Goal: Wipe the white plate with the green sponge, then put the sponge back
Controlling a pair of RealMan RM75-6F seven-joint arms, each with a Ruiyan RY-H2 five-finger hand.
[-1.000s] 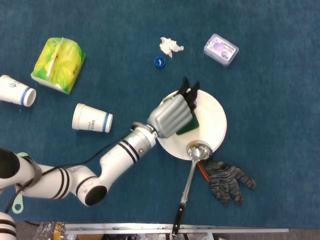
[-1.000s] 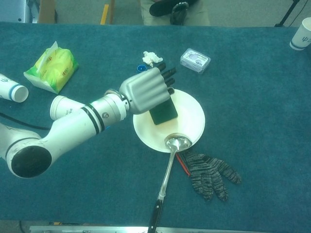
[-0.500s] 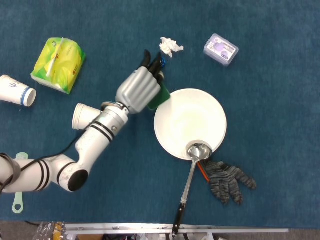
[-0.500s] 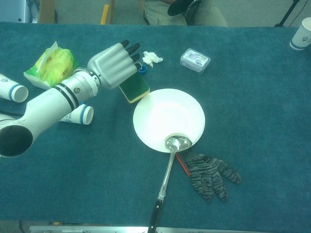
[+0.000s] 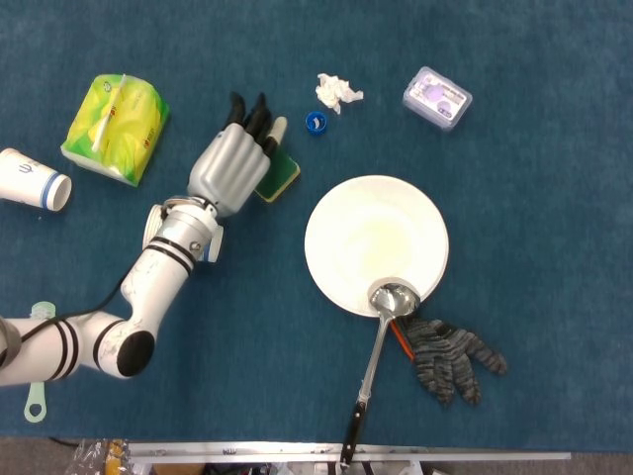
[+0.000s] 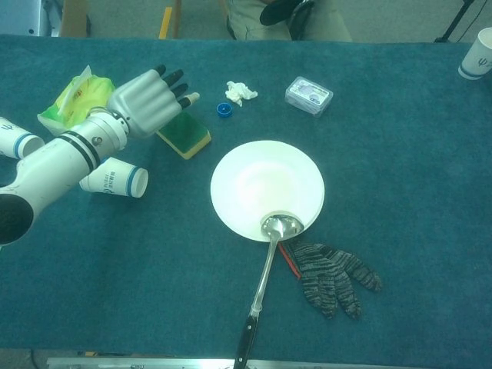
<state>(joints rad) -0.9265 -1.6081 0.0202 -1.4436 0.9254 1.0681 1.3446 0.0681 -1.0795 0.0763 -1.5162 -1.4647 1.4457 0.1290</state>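
Observation:
The white plate (image 5: pixel 376 223) (image 6: pixel 265 177) sits mid-table with a metal ladle (image 5: pixel 393 300) (image 6: pixel 278 227) resting its bowl on the near rim. The green sponge (image 5: pixel 283 175) (image 6: pixel 187 139), yellow along its edge, lies flat on the blue cloth to the left of the plate. My left hand (image 5: pixel 231 168) (image 6: pixel 144 101) hovers over the sponge's left end with its fingers straight and spread; nothing shows between them. Part of the sponge is hidden under the hand in the head view. My right hand appears in neither view.
A yellow-green tissue pack (image 5: pixel 116 114) (image 6: pixel 81 104) and two fallen paper cups (image 5: pixel 35 178) (image 6: pixel 115 178) lie at left. A blue cap (image 5: pixel 316 123), crumpled paper (image 5: pixel 336 92) and a clear box (image 5: pixel 437 97) sit behind the plate. A grey glove (image 5: pixel 450 356) lies beside the ladle.
My left hand carried the sponge off the plate, leftward onto the cloth. The sponge now lies flat there and the hand has drawn back left with its fingers spread.

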